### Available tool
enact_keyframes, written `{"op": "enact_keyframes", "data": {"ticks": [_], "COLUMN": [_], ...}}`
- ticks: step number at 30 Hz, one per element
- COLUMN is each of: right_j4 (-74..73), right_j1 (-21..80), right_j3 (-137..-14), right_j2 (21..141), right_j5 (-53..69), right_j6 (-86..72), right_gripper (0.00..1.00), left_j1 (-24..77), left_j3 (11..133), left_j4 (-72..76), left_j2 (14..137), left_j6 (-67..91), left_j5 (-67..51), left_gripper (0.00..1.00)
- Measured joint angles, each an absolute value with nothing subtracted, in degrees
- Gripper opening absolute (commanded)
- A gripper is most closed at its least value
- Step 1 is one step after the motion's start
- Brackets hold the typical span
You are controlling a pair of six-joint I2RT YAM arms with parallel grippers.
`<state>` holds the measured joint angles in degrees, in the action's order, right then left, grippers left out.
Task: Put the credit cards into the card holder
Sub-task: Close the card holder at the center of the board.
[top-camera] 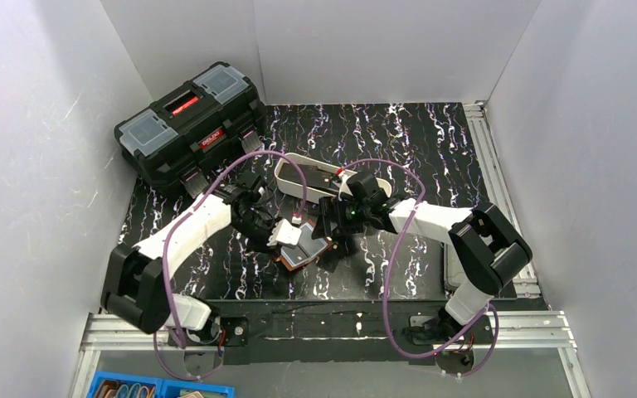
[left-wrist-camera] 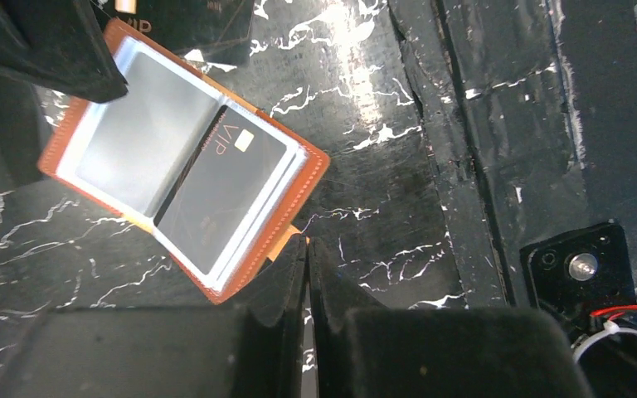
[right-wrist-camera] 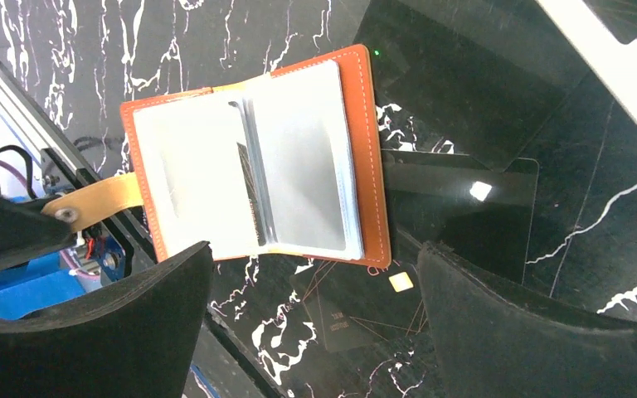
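Observation:
The brown card holder (top-camera: 303, 255) lies open on the table between both grippers. In the left wrist view the card holder (left-wrist-camera: 282, 207) shows a black VIP card (left-wrist-camera: 216, 191) in one clear sleeve. My left gripper (left-wrist-camera: 307, 247) is shut at the holder's strap tab (right-wrist-camera: 99, 201). My right gripper (right-wrist-camera: 313, 250) is wide open just above the holder's (right-wrist-camera: 365, 124) edge. Two dark credit cards lie on the table, partly under the holder: one (right-wrist-camera: 473, 220) beside it and one (right-wrist-camera: 357, 311) between my right fingers. In the top view my left gripper (top-camera: 280, 235) and right gripper (top-camera: 332, 240) flank the holder.
A long white tray (top-camera: 292, 184) stands just behind the grippers, with its rim showing in the right wrist view (right-wrist-camera: 614, 75). A big black toolbox (top-camera: 191, 124) sits at the back left. Metal rails (top-camera: 498, 191) run along the right side and near edge. A blue bin (top-camera: 133, 388) sits below the table's front.

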<state>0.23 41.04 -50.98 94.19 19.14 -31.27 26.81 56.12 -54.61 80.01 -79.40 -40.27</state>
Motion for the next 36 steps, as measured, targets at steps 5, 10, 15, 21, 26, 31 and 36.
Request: {"op": "enact_keyframes", "data": {"ticks": [5, 10, 15, 21, 26, 31, 36], "right_j4": [0.34, 0.16, 0.49, 1.58, 3.49, 4.54, 4.89], "right_j1": [41.01, 41.45, 42.15, 42.41, 42.41, 42.41, 42.44], "right_j3": [-51.22, -51.66, -51.75, -51.75, -50.72, -48.23, -44.82], "right_j2": [94.26, 94.26, 94.26, 94.89, 94.83, 94.3, 91.02], "right_j5": [19.57, 19.9, 20.12, 20.34, 20.62, 20.88, 20.95], "right_j6": [-31.38, -31.33, -31.35, -31.53, -32.6, -33.19, -33.21], "right_gripper": [0.98, 0.98, 0.98, 0.98, 0.98, 0.98, 0.98], "left_j1": [27.42, 27.62, 27.62, 27.62, 27.62, 27.62, 27.62], "left_j3": [58.67, 60.93, 61.82, 61.87, 65.91, 70.24, 70.24], "left_j4": [-60.14, -67.05, -69.93, -66.04, -60.53, -54.5, -47.77], "left_j2": [74.54, 73.28, 70.48, 70.81, 81.87, 92.82, 100.33], "left_j6": [-79.33, -78.76, -76.82, -73.65, -71.37, -69.89, -67.11], "left_j5": [-40.03, -38.94, -38.28, -38.41, -38.46, -38.65, -37.78], "left_gripper": [0.0, 0.0, 0.0, 0.0, 0.0, 0.0, 0.0]}}
